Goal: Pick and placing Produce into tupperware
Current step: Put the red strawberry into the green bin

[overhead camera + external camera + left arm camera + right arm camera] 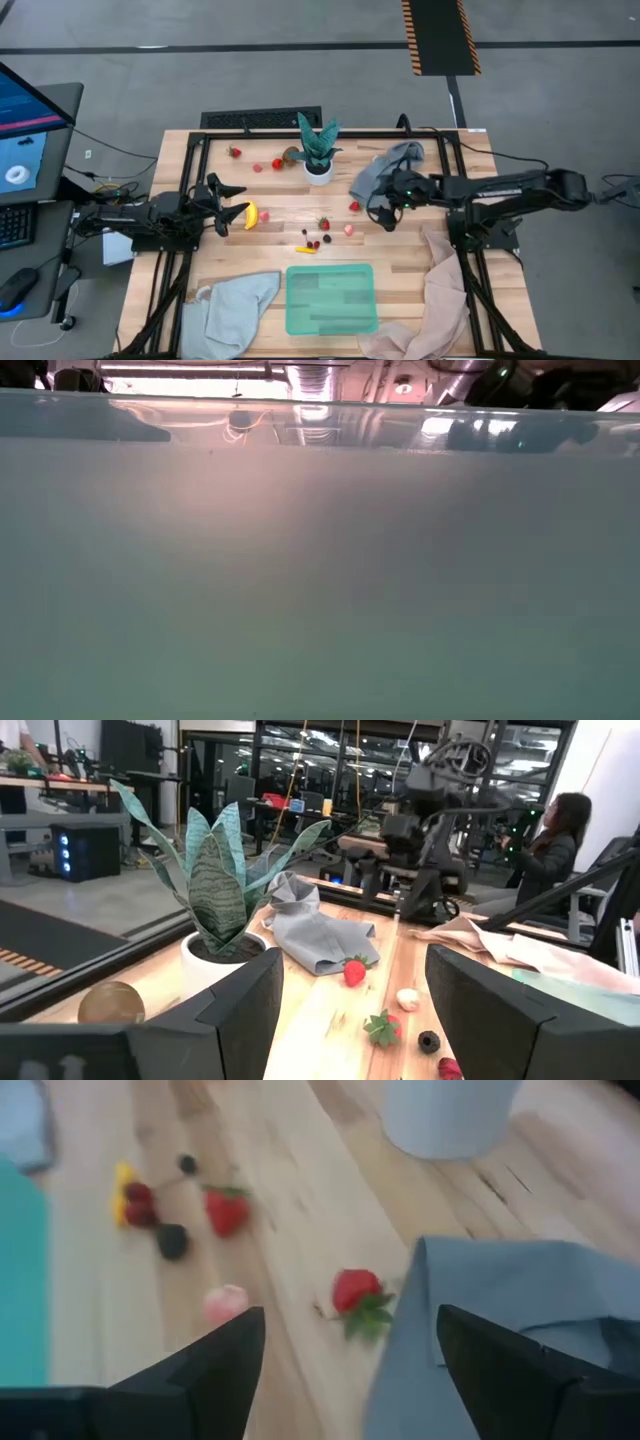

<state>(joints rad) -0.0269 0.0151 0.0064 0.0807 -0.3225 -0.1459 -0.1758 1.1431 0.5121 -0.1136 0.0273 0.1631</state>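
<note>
Floor [300, 75]: grey concrete, a dark line crossing beyond the table's far edge.
Hazard strip [440, 35]: black mat with orange-striped borders, beyond the table's far right corner.
Table [270, 235]: light wood planks inside a black frame.
Monitor [25, 130]: lit blue screen, left of the table.
Keyboard [262, 119]: black, at the table's far edge.
Windows [300, 770]: dark-framed glass wall behind the table.
Seated person [550, 845]: dark clothing, beyond the table.
Ceiling lights [190, 372]: bright strip overhead.
</note>
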